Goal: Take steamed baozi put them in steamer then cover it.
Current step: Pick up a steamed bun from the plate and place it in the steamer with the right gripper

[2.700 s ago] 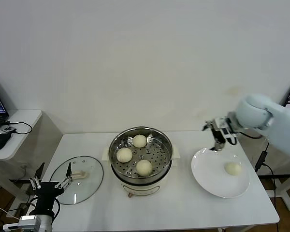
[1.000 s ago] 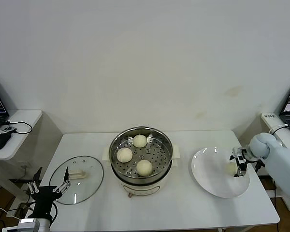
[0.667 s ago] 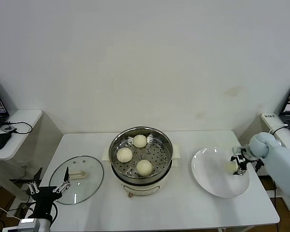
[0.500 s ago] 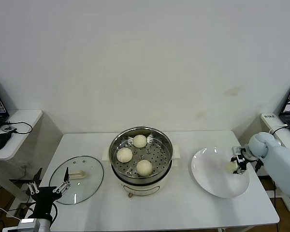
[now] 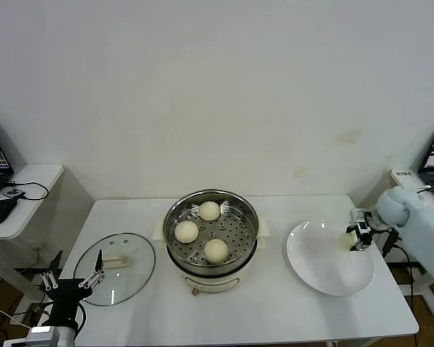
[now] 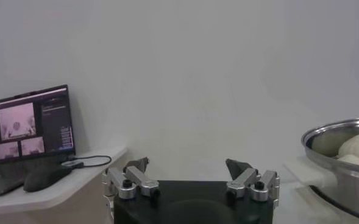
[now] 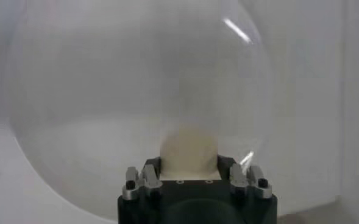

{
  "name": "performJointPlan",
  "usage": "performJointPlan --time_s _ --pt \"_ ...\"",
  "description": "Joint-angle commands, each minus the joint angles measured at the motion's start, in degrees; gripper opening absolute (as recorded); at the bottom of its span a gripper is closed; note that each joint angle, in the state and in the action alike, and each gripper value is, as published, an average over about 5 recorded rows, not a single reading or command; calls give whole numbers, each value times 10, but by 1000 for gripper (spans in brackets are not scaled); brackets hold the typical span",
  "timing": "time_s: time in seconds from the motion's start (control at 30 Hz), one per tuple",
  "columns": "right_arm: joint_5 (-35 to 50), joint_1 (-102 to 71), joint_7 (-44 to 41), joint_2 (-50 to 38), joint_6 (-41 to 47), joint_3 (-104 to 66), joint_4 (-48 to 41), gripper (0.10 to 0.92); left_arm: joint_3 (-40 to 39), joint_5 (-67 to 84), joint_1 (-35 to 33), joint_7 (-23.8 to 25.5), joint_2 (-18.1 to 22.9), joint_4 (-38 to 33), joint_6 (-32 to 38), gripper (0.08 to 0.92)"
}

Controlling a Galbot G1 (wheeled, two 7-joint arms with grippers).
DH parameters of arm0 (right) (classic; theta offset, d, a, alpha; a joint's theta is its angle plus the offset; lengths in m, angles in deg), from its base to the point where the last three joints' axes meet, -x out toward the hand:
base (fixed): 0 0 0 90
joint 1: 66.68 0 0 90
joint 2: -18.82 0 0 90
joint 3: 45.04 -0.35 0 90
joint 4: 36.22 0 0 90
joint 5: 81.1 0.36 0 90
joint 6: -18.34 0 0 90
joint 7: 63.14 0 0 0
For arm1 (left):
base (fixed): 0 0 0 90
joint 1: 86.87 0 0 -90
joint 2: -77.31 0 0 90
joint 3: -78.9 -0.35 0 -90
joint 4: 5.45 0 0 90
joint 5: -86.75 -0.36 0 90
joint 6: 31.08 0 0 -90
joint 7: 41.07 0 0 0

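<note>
Last baozi (image 5: 346, 238) now raised in right pincer (image 5: 356, 238)

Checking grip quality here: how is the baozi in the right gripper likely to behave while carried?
The baozi looks soft, so the right gripper, shut on it above the plate, probably dents it. Smooth skin may slip. Being round, it would likely roll if dropped.

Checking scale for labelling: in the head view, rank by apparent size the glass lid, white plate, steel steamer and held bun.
1. Round stainless-steel steamer
2. Flat white plate, clear glass lid: too alike to rank
3. Pale bun in the right tool
</note>
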Motion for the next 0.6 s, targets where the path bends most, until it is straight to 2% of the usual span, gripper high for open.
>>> performJointPlan --time_s 0.03,0.27,0.6 --pt "159 193 -1 -86 86 148 180 590 -2 0 2 0 -1 1 0 823" --pt "287 363 29 -56 150 287 252 600 -3 2 4 0 -4 -2 0 823" --pt "445 485 111 126 259 396 255 602 -4 2 8 0 2 -10 -1 823"
